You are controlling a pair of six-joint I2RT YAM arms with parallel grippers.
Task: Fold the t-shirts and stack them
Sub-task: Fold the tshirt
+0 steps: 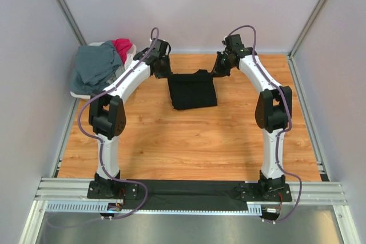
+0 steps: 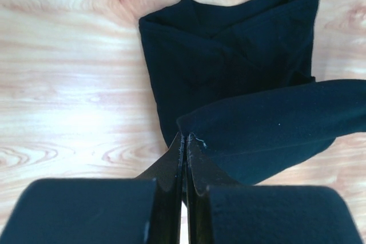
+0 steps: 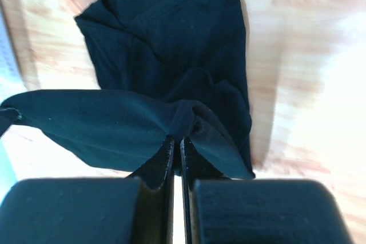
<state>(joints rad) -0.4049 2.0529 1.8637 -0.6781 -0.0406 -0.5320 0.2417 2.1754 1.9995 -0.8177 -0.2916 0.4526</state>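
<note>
The black t-shirt (image 1: 193,91) lies partly folded at the far middle of the wooden table. My left gripper (image 1: 164,71) is shut on its near left corner, and my right gripper (image 1: 219,68) is shut on its near right corner. Both hold that near edge lifted above the table. In the left wrist view the gripper (image 2: 186,139) pinches a black cloth edge (image 2: 269,124), with the rest of the shirt (image 2: 217,55) flat below. In the right wrist view the gripper (image 3: 177,140) pinches bunched black cloth (image 3: 114,124). The grey-blue shirt (image 1: 96,66) and the magenta-red shirt (image 1: 122,46) lie heaped at the far left.
A white basket (image 1: 80,92) under the heaped shirts stands at the table's far left corner. Grey walls (image 1: 189,4) close in the back and both sides. A black strip and metal rails (image 1: 189,191) run along the near edge by the arm bases.
</note>
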